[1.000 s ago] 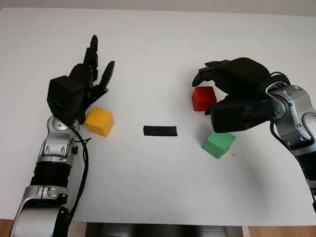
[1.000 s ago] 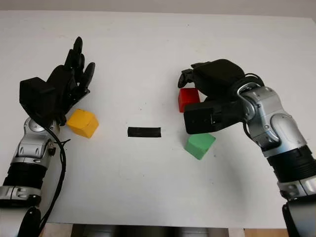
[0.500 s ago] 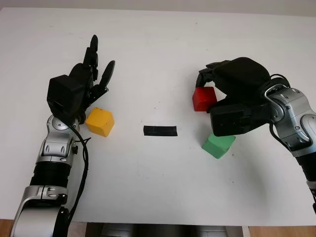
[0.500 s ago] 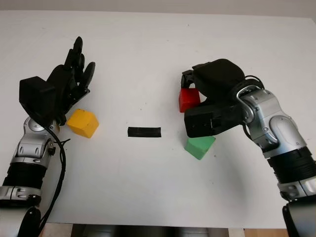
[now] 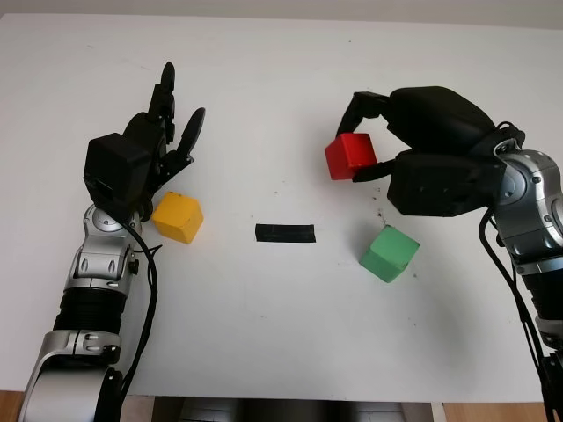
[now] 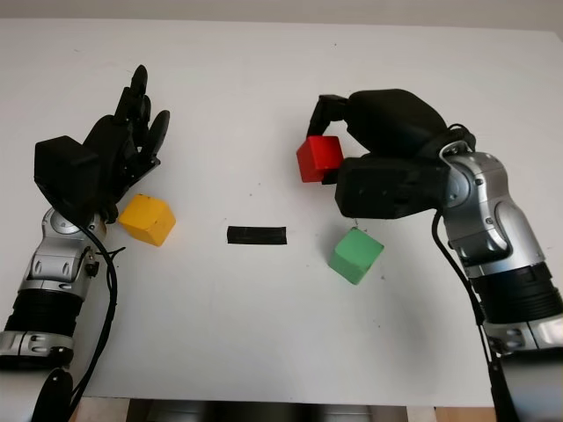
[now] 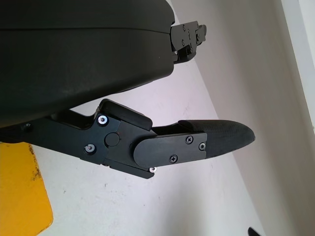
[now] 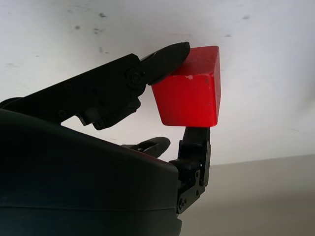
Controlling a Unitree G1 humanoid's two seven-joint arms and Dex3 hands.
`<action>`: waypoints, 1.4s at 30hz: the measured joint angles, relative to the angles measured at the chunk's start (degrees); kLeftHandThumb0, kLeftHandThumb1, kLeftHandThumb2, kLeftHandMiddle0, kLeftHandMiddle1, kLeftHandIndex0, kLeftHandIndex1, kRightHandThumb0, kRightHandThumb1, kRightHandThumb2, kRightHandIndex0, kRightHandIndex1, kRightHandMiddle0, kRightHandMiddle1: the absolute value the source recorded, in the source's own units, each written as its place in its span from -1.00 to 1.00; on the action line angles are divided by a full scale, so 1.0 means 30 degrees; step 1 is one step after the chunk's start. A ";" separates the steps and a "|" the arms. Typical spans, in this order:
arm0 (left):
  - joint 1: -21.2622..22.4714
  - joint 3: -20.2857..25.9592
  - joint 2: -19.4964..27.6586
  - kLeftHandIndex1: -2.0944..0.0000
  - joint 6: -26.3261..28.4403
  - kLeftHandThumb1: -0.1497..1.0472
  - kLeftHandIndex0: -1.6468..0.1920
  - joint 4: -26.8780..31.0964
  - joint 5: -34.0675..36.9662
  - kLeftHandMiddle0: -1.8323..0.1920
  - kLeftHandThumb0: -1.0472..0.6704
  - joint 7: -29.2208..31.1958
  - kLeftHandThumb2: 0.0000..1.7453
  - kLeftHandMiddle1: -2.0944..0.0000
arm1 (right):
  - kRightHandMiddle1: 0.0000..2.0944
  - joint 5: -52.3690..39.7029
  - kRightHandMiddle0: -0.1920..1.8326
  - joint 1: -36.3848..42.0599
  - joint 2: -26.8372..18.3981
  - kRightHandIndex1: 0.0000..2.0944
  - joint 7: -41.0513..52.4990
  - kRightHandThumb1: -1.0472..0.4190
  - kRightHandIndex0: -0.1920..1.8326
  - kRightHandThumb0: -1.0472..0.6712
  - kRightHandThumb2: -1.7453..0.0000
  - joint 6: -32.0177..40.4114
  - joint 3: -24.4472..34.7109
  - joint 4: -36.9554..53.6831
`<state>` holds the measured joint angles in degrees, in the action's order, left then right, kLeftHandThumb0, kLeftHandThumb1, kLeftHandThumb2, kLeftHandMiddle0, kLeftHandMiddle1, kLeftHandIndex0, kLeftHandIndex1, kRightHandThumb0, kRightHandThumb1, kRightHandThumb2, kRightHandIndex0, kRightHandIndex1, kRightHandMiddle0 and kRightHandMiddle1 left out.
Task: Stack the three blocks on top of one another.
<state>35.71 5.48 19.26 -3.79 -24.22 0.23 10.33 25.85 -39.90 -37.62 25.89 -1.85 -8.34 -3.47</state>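
Observation:
My right hand (image 5: 356, 158) is shut on the red block (image 5: 350, 155), pinched between black fingertips (image 8: 170, 54) and held above the white table (image 5: 281, 70), right of centre. The red block (image 8: 189, 93) is tilted in the grasp. A green block (image 5: 389, 252) lies on the table below and slightly right of it, clear of the hand. The yellow block (image 5: 178, 216) sits at the left, just in front of my left hand (image 5: 163, 119), which is open and raised over the table beside it. A corner of the yellow block (image 7: 22, 196) lies next to the left hand's shell.
A short strip of black tape (image 5: 285, 233) lies flat on the table between the yellow and green blocks. The table's front edge (image 5: 281, 400) runs along the bottom of the head views.
My right hand has closed on the red block and lifted it off the table, carrying it up and a little leftward. The green block now lies uncovered. The left hand has not moved.

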 measured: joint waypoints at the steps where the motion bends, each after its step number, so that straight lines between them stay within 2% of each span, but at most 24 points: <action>1: 0.0000 0.0000 0.0000 1.00 -0.0019 1.00 1.00 0.0000 0.0002 1.00 -0.70 0.0004 -0.39 1.00 | 0.52 -0.0465 -0.51 -0.0004 0.0125 -0.94 0.0262 -0.87 -0.37 -0.19 0.94 0.0116 0.0069 0.0235; 7: 0.0000 0.0000 -0.0001 1.00 -0.0229 1.00 1.00 -0.0008 0.0009 1.00 -0.70 0.0048 -0.39 1.00 | 0.58 -0.2589 -0.56 -0.0006 0.0730 -0.95 0.2342 -0.89 -0.39 -0.19 0.94 0.1633 0.0109 0.1455; 13: 0.0000 0.0003 -0.0002 1.00 -0.0227 1.00 1.00 -0.0006 0.0133 1.00 -0.69 0.0206 -0.40 1.00 | 0.56 -0.2841 -0.54 -0.0009 0.1089 -0.97 0.3757 -0.88 -0.42 -0.21 0.94 0.2250 -0.0675 0.2485; 19: -0.0013 0.0003 -0.0030 1.00 -0.0133 1.00 1.00 0.0073 0.0219 1.00 -0.70 0.0184 -0.40 1.00 | 0.54 -0.2100 -0.42 -0.0081 0.1222 -0.94 0.4029 -0.82 -0.37 -0.24 0.95 0.0195 -0.2031 0.1843; 22: -0.0056 0.0003 -0.0092 1.00 0.0022 1.00 1.00 0.0311 0.0168 1.00 -0.70 -0.0029 -0.40 1.00 | 0.55 -0.1537 -0.44 -0.0121 0.1441 -0.95 0.4128 -0.84 -0.38 -0.23 0.94 0.0196 -0.2532 0.1431; 31: -0.0513 0.0005 -0.0171 1.00 0.0092 1.00 1.00 0.0442 0.0144 1.00 -0.69 -0.0076 -0.41 1.00 | 0.59 0.1111 -0.53 -0.0106 0.2474 -0.96 0.4519 -0.89 -0.41 -0.22 0.93 0.5625 -0.3303 0.2771; 42: -0.0633 0.0016 -0.0188 1.00 0.0071 1.00 1.00 0.0444 0.0201 1.00 -0.70 -0.0098 -0.42 1.00 | 0.54 0.2489 -0.53 0.0365 0.3366 -0.97 0.3949 -0.91 -0.46 -0.23 0.94 0.7404 -0.3877 0.3264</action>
<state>33.81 5.53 18.69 -3.58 -22.89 0.84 10.03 33.32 -38.80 -27.52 37.74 20.36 -19.97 6.32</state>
